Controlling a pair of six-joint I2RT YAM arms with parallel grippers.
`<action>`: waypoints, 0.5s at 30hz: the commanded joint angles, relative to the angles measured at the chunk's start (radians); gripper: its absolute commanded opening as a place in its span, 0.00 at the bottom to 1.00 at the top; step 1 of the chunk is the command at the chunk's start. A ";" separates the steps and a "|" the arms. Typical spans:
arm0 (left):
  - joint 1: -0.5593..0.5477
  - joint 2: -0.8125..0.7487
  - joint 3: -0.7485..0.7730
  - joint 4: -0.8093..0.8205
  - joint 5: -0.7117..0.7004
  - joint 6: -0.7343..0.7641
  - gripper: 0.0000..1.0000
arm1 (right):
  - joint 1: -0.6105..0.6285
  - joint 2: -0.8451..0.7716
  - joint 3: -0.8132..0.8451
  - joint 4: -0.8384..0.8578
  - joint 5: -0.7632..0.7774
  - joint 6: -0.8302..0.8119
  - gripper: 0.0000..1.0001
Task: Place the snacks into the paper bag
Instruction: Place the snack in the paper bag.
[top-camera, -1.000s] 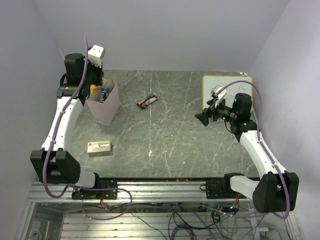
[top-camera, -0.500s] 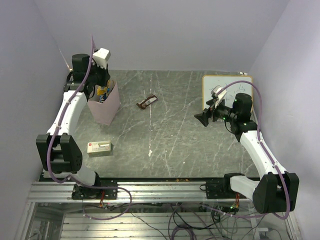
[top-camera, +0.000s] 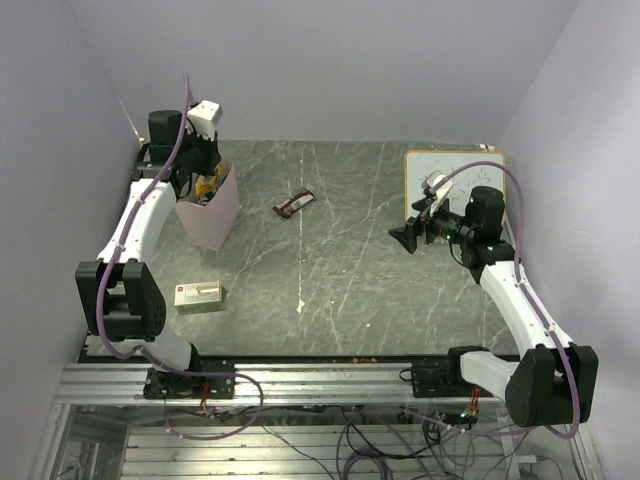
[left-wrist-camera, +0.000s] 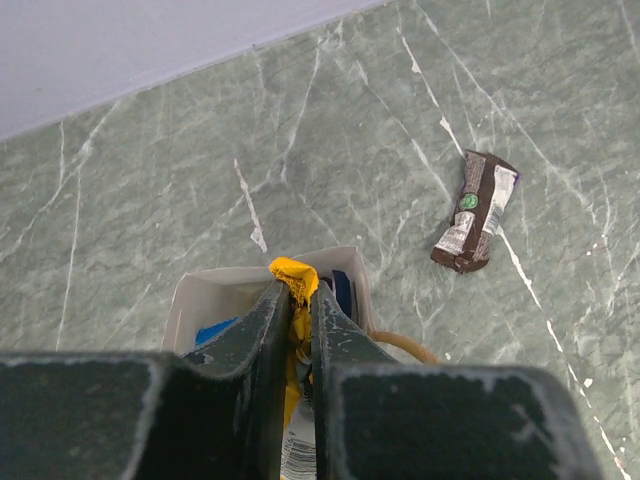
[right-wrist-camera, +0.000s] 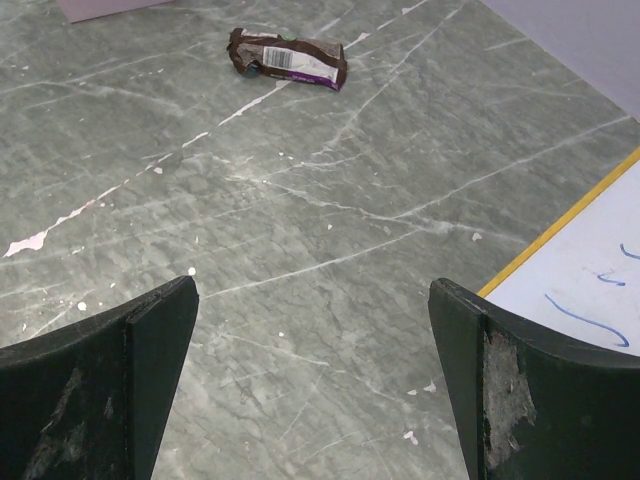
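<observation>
Top view: left gripper (top-camera: 207, 182) hovering over paper bag (top-camera: 213, 215) at 10 o'clock, lined up for a drop. Left wrist: jaws pinching yellow packet (left-wrist-camera: 294, 278) above the bag's mouth. Right wrist: right gripper (right-wrist-camera: 312, 300) gaping empty, brown bar (right-wrist-camera: 288, 58) lying loose at 12 o'clock.

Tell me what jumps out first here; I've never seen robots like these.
The left gripper, at the far left of the table, is shut on a yellow packet right above the open mouth of the pinkish paper bag, which already holds other snacks. One brown candy bar lies alone mid-table toward the back, and the right gripper hangs wide open beside the whiteboard on the right.
</observation>
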 joint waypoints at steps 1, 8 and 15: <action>0.007 0.018 0.032 -0.050 -0.033 0.012 0.20 | -0.008 -0.016 0.000 0.018 -0.010 -0.004 1.00; 0.007 0.028 0.055 -0.112 -0.063 0.037 0.26 | -0.008 -0.012 -0.001 0.018 -0.010 -0.005 1.00; 0.007 0.022 0.090 -0.128 -0.091 0.052 0.36 | -0.008 -0.002 -0.001 0.021 -0.013 -0.003 1.00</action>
